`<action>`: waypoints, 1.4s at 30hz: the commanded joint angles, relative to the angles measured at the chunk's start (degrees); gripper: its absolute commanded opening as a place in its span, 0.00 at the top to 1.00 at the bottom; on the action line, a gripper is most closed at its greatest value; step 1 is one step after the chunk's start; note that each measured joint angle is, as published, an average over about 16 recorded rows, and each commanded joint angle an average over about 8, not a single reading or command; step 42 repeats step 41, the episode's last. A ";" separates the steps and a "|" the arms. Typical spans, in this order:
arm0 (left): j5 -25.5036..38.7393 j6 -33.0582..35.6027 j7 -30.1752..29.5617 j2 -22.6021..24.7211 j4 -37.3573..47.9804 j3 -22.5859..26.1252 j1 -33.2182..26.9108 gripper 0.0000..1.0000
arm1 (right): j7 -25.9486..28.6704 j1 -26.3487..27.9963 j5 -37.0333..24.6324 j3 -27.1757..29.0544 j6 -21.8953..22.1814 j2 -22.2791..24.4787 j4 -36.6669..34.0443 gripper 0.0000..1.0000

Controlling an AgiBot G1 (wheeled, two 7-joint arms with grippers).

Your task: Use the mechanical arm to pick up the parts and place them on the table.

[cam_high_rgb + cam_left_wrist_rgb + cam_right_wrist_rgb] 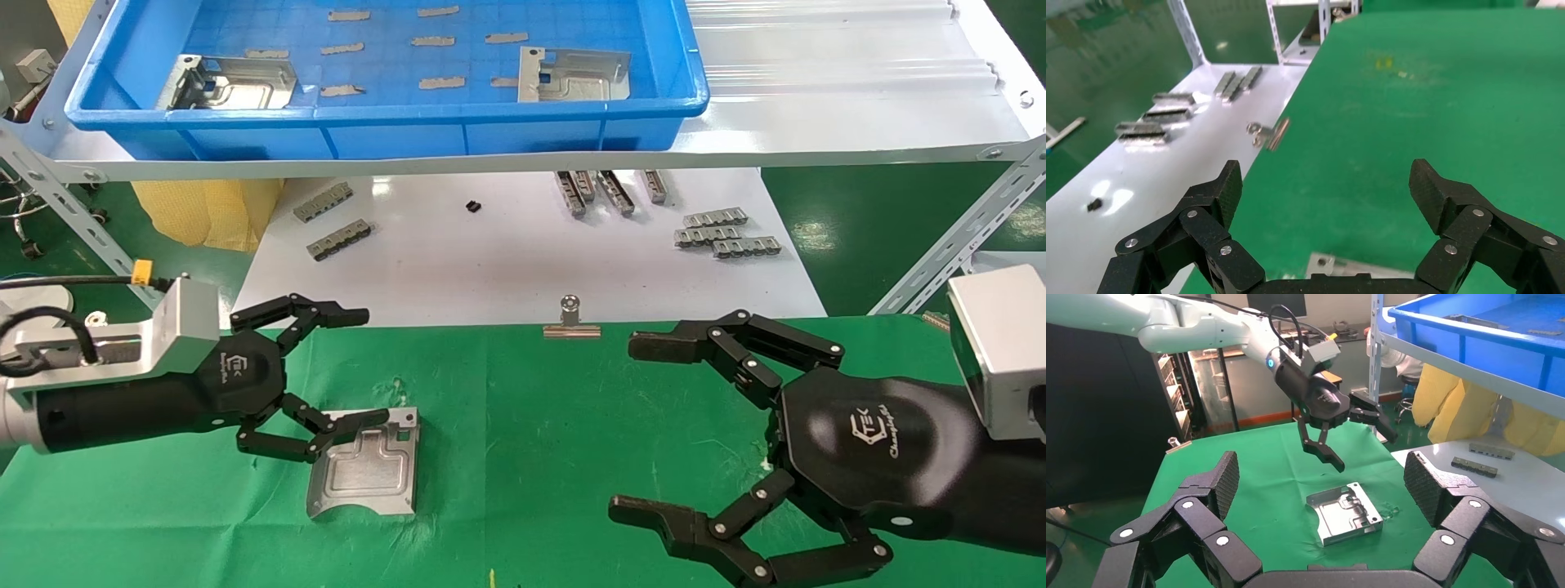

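Two parts (564, 75) remain in the blue tray (507, 122); one part (365, 474) lies flat on the green worktop (531, 425). Left hand (359, 367) hovers above it, spread wide, empty, apparently just released. Right hand (645, 429) waits wide open, empty. Next: reach into the tray.

Bright even overhead light; glare on white board (523, 261).

blue tray (490, 131), white board (507, 261), binder clip (571, 323)

One silvery stamped plate (366, 467) lies flat on the green worktop (531, 425). Two more plates (233, 82) (576, 73) rest in the blue tray (392, 122).
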 commanded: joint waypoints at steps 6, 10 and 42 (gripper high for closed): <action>-2.21 -0.63 -6.05 -2.32 -8.54 -3.81 4.13 0.00 | 0.00 0.00 0.00 0.00 0.00 0.00 0.00 0.00; -3.47 -0.99 -9.53 -3.65 -13.45 -6.00 6.50 0.00 | 0.00 0.00 0.00 0.00 0.00 0.00 0.00 0.00; -12.21 -3.37 -33.11 -12.78 -47.33 -21.04 22.81 0.00 | -0.01 -0.01 0.01 0.00 0.01 0.00 -0.01 0.00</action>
